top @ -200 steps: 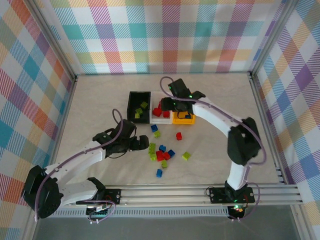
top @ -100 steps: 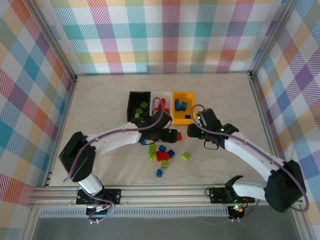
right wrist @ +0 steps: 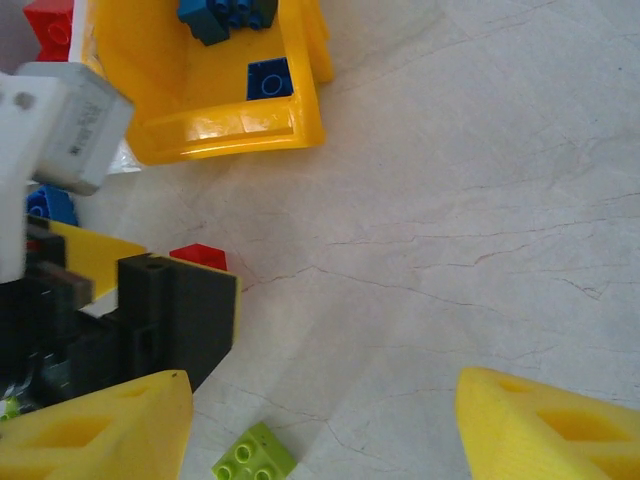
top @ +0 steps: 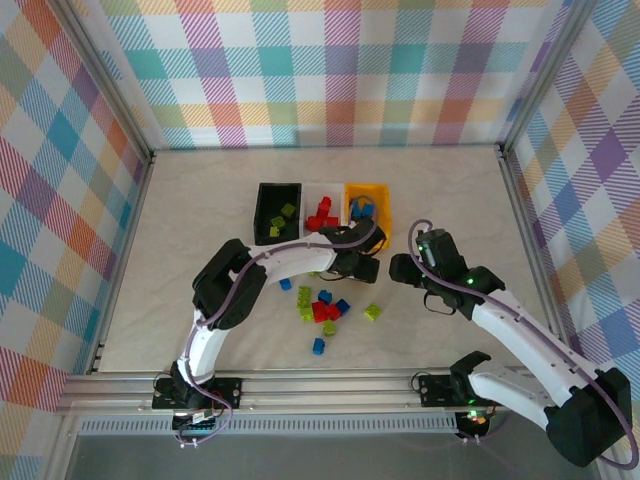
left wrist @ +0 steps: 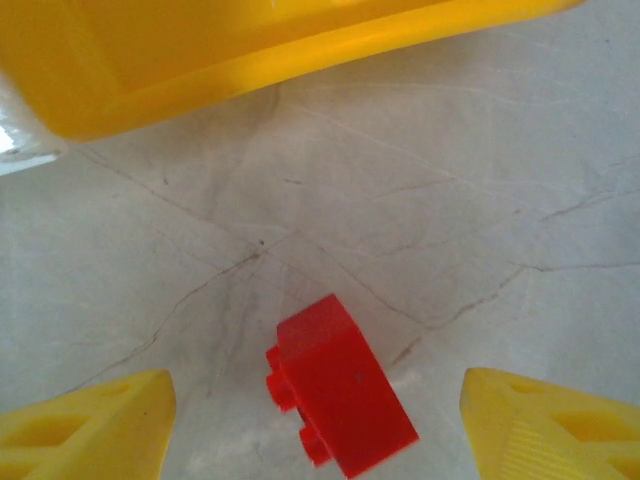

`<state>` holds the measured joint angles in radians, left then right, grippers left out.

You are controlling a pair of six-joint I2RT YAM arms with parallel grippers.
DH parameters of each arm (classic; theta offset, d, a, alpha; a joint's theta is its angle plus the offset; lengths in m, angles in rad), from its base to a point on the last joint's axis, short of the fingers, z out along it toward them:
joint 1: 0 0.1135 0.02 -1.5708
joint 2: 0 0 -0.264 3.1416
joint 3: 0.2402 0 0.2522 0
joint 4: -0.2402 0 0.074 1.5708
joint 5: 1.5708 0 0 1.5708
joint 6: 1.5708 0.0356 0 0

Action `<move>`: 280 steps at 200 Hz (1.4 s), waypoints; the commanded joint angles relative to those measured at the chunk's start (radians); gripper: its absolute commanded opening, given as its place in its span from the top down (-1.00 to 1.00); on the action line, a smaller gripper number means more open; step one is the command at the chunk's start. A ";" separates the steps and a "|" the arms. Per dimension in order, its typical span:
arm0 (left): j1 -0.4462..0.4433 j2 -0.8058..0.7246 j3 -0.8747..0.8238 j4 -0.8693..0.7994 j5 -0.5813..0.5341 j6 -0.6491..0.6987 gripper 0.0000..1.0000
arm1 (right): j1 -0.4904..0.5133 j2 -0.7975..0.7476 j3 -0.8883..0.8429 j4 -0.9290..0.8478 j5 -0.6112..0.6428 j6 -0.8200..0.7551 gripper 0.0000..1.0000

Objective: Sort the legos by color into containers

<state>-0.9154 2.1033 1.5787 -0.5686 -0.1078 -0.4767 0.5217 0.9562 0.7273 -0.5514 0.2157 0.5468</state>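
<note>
A red lego (left wrist: 340, 385) lies on the table between my left gripper's (left wrist: 320, 420) yellow fingertips (left wrist: 85, 420), with a gap on each side; this gripper is open. From above, the left gripper (top: 362, 266) hovers just below the orange-yellow container (top: 368, 232). My right gripper (top: 398, 268) is beside it to the right, open and empty (right wrist: 320, 430), with a lime green lego (right wrist: 255, 462) near its left finger. The black container (top: 262, 212) holds green legos, the white one (top: 322, 188) red, the orange-yellow one (right wrist: 200, 130) blue legos (right wrist: 270, 78).
A loose heap of red, blue and green legos (top: 322, 305) lies left of both grippers, with a stray green one (top: 372, 312) and a blue one (top: 318, 346) nearby. The left gripper's black body (right wrist: 170, 315) stands close to my right fingers. Metal frame posts edge the table.
The left arm swung from left of the heap across to the red lego near the orange-yellow container, and its jaws narrowed. The right arm drew back from over the containers to the table's right.
</note>
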 commanded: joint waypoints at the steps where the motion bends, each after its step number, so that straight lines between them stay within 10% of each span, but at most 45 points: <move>1: 0.010 0.037 0.054 -0.035 -0.018 0.013 -0.42 | -0.008 -0.019 -0.009 -0.011 -0.014 0.019 -0.40; 110: 0.012 -0.021 -0.018 -0.011 -0.018 -0.005 0.58 | -0.016 -0.012 -0.010 0.013 -0.010 0.016 -0.41; 187: 0.130 -0.296 -0.101 -0.048 -0.052 0.012 0.64 | -0.017 0.005 -0.011 0.040 -0.028 0.026 -0.41; 280: 0.314 0.033 0.345 -0.196 -0.066 0.095 0.58 | -0.017 0.009 0.017 0.014 -0.029 0.034 -0.42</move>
<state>-0.6003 2.0621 1.8317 -0.6785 -0.1703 -0.4168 0.5095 0.9752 0.7273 -0.5175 0.1970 0.5659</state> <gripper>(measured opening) 0.251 0.708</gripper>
